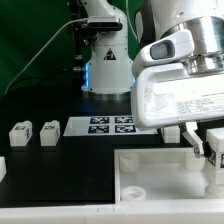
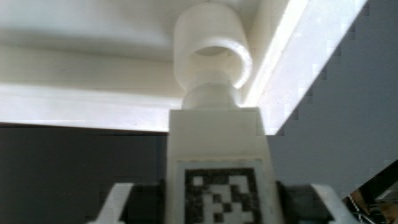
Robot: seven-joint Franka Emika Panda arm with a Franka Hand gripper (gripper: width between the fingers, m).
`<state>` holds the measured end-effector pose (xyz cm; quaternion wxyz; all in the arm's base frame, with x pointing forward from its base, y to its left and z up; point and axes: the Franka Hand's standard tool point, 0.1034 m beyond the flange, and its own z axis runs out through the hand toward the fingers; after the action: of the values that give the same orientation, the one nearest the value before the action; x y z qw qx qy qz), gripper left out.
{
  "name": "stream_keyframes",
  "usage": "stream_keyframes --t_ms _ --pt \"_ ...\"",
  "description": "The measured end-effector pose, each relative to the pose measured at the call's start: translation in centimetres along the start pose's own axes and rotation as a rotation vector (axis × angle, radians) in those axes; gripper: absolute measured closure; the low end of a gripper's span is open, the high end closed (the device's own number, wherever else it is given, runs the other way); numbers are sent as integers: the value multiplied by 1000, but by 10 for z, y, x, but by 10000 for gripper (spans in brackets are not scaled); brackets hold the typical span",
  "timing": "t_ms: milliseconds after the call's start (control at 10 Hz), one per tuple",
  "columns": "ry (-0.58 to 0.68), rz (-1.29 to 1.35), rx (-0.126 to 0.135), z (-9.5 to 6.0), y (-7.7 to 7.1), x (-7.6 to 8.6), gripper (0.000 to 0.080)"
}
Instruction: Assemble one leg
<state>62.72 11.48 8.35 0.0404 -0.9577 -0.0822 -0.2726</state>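
Observation:
In the wrist view my gripper [image 2: 222,208] is shut on the leg [image 2: 222,140], a white block with a black-and-white tag facing the camera. One finger [image 2: 121,205] shows on each side of it. The leg's rounded narrow end reaches up into a round socket of the large white tray [image 2: 89,60]. In the exterior view the gripper [image 1: 205,145] hangs low at the right, with the leg [image 1: 215,140] in it at the tray's [image 1: 150,178] near right corner.
Two more legs [image 1: 20,132] [image 1: 48,132] stand on the black table at the exterior view's left. The marker board [image 1: 112,124] lies behind the tray. A small white part [image 1: 170,132] sits beside the gripper. The arm's base [image 1: 105,60] stands at the back.

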Motion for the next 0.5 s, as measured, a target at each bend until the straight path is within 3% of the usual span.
stream_keyframes --t_ms 500 --pt "-2 -7 1 -3 -3 -10 508"
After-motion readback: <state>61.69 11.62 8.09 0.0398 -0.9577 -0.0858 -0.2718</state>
